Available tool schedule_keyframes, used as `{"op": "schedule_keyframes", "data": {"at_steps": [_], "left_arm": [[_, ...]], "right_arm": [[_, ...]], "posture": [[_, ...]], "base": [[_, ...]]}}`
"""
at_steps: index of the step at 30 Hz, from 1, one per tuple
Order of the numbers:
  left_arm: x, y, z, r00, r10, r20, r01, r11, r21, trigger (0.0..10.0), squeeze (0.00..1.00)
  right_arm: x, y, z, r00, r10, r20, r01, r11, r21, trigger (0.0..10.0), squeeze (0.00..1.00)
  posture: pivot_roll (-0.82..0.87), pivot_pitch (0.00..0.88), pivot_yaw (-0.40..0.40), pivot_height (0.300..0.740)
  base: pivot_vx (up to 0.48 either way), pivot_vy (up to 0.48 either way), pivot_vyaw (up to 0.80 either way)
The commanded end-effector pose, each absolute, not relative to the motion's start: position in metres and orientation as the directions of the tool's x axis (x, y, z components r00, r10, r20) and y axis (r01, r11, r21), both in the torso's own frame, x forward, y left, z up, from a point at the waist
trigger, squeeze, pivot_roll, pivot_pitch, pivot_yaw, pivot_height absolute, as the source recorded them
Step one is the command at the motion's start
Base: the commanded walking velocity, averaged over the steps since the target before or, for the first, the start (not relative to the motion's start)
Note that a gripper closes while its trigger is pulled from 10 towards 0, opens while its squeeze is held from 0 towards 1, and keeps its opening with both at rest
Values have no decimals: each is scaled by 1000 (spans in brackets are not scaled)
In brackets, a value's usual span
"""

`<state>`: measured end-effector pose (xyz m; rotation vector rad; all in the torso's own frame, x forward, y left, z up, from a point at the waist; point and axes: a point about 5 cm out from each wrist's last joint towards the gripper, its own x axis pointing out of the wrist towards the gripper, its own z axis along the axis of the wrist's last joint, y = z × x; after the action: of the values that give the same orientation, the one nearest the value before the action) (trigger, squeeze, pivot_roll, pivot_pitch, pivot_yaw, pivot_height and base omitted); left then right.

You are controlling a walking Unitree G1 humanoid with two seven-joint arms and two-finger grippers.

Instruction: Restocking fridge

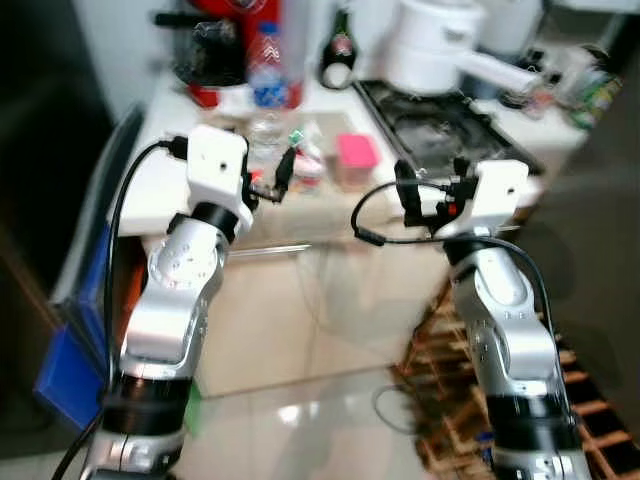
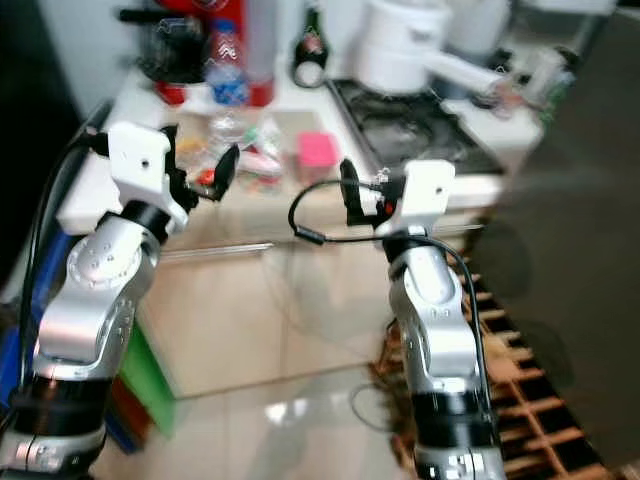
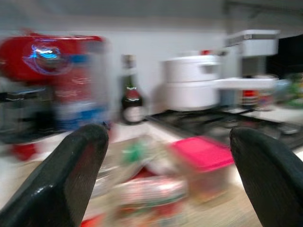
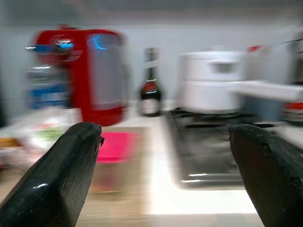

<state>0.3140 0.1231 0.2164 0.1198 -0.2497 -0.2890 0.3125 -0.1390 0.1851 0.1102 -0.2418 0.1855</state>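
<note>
Both arms are raised in front of a white kitchen counter. My left gripper is open, its fingers pointing at a clear bag of packaged food and a pink-lidded container near the counter's front edge. My right gripper is also open and empty, in front of the black stove top; the pink-lidded container sits off to its left. A water bottle with a blue label stands behind the bag. All views are blurred.
A red appliance, a dark bottle and a white pot with a long handle stand at the back of the counter. A dark tall surface is on the left, a blue object on the floor below it, and a wooden rack low on the right.
</note>
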Motion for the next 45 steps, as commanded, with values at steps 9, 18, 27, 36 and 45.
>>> {"op": "schedule_keyframes", "data": {"at_steps": [9, 18, 27, 36, 45], "left_arm": [[317, 129, 241, 920, -164, 357, 154, 987, 55, 10000, 0], [321, 121, 236, 919, -209, 335, 183, 977, 108, 10000, 0], [322, 118, 225, 933, -235, 274, 206, 970, 130, 10000, 0], [319, 114, 221, 923, -292, 250, 275, 956, 99, 10000, 0], [321, 117, 222, 926, -270, 265, 242, 961, 131, 10000, 0]], "right_arm": [[308, -138, 225, 902, 170, 396, -192, 981, 17, 10000, 184], [310, -135, 226, 900, 183, 396, -207, 978, 21, 10000, 337], [312, -133, 214, 922, 178, 344, -205, 978, 43, 10000, 310], [313, -135, 203, 936, 167, 310, -193, 980, 56, 10000, 263], [312, -139, 207, 932, 138, 336, -166, 984, 57, 10000, 263]], "posture": [[19, 0, -4, 740], [19, 0, 5, 740], [21, 0, 9, 740], [27, 0, 5, 740], [20, 0, 14, 740]], "base": [[394, -175, 0], [201, 0, 617], [0, 0, 602], [0, 159, 0], [0, 107, 0]]}}
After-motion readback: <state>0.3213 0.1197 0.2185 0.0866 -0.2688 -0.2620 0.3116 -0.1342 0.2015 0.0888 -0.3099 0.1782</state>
